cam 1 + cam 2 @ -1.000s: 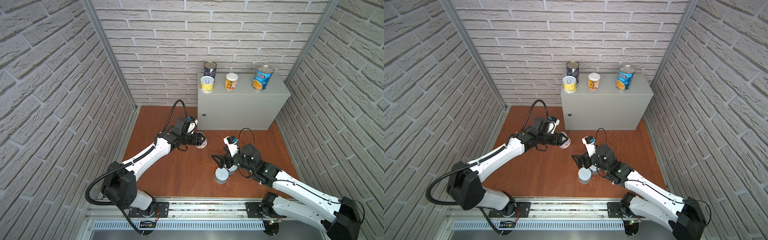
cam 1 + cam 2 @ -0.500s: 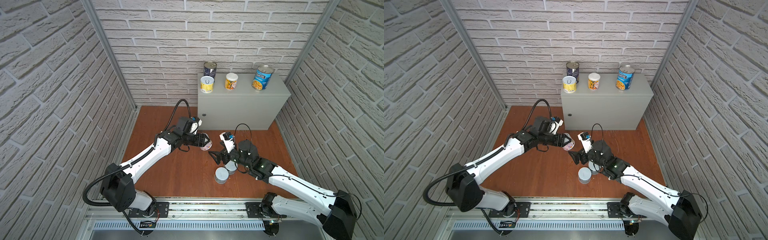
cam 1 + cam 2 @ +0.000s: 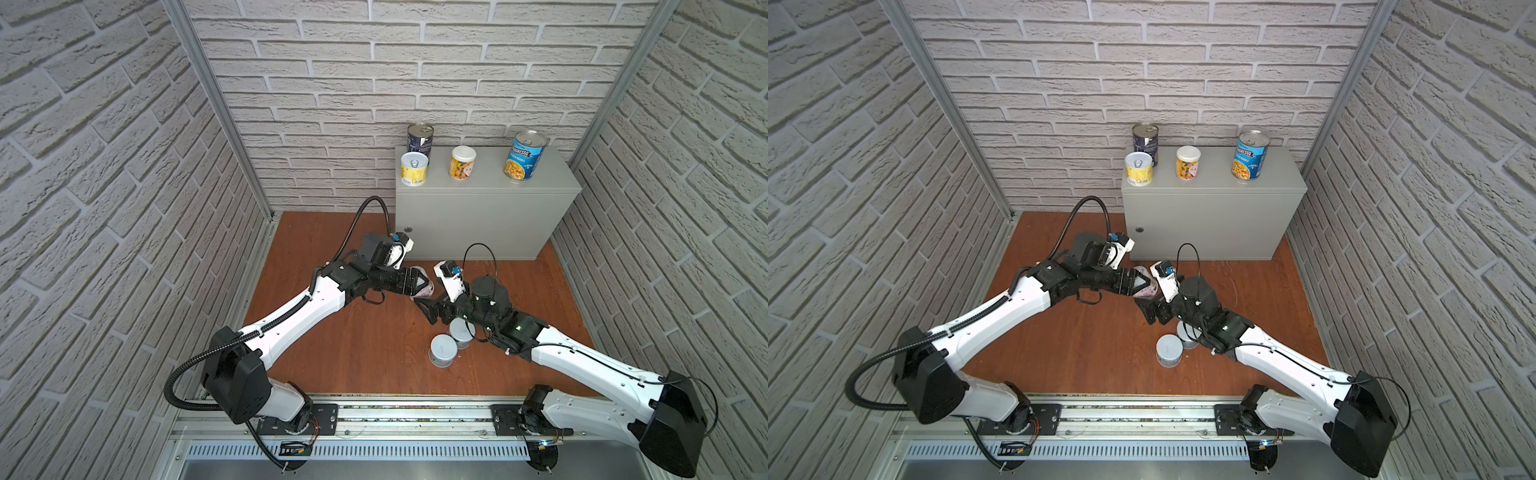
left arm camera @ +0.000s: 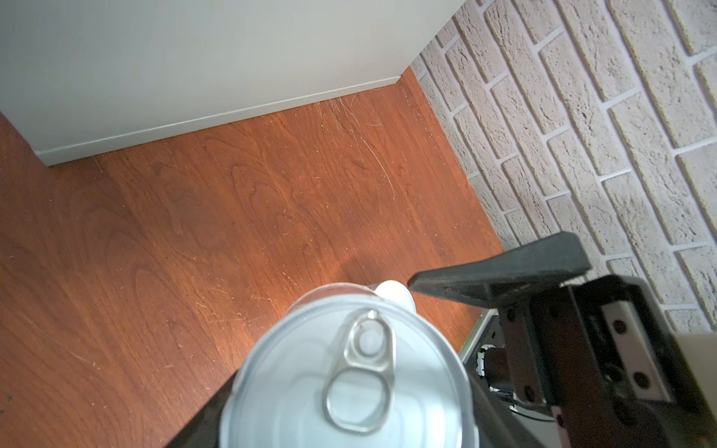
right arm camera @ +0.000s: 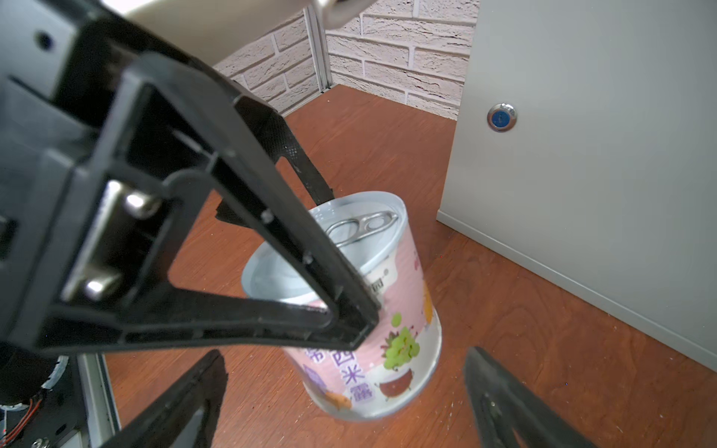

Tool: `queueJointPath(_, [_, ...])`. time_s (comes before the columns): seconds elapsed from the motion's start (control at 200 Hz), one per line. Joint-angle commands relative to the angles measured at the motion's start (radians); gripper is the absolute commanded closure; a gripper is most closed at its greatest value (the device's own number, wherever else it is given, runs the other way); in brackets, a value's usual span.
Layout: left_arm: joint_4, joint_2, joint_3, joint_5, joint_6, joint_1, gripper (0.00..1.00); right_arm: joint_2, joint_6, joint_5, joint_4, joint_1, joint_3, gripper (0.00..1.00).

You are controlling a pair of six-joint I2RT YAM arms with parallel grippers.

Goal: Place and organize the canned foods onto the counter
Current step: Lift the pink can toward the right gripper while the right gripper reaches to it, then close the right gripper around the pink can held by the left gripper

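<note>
A short pink-labelled can (image 3: 424, 286) (image 5: 372, 310) is tilted in my left gripper (image 3: 420, 284) (image 4: 349, 407), which is shut on it; its pull-tab lid (image 4: 349, 380) faces the left wrist camera. My right gripper (image 3: 434, 305) (image 5: 344, 355) is open, one finger either side of the pink can with a gap on both sides. The grey counter (image 3: 478, 208) carries a navy can (image 3: 419, 139), a yellow can (image 3: 414, 168), a peach can (image 3: 462, 163) and a blue Progresso can (image 3: 525, 156). Two pale teal cans (image 3: 444, 350) (image 3: 462, 332) stand on the floor under the right arm.
The reddish wooden floor (image 3: 365, 340) is walled by brick panels on three sides. The counter's front with its round lock (image 5: 501, 116) stands just behind both grippers. A metal rail (image 3: 395, 415) runs along the near edge.
My left gripper has carried the pink can rightward toward the middle. My right gripper has left the teal cans, moved up to the pink can, and its jaws have narrowed slightly.
</note>
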Motion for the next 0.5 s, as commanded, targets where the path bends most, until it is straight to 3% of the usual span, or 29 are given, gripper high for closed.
queueJointPath(0.0, [0.118,-0.031,0.028,0.062,0.000,-0.006,0.54,-0.010,-0.015,0.006,0.079,0.008,0.021,0.05])
queueJointPath(0.495, [0.148,-0.028,0.035,0.134,-0.042,-0.006,0.54,0.010,-0.062,0.024,0.054,0.010,0.050,0.07])
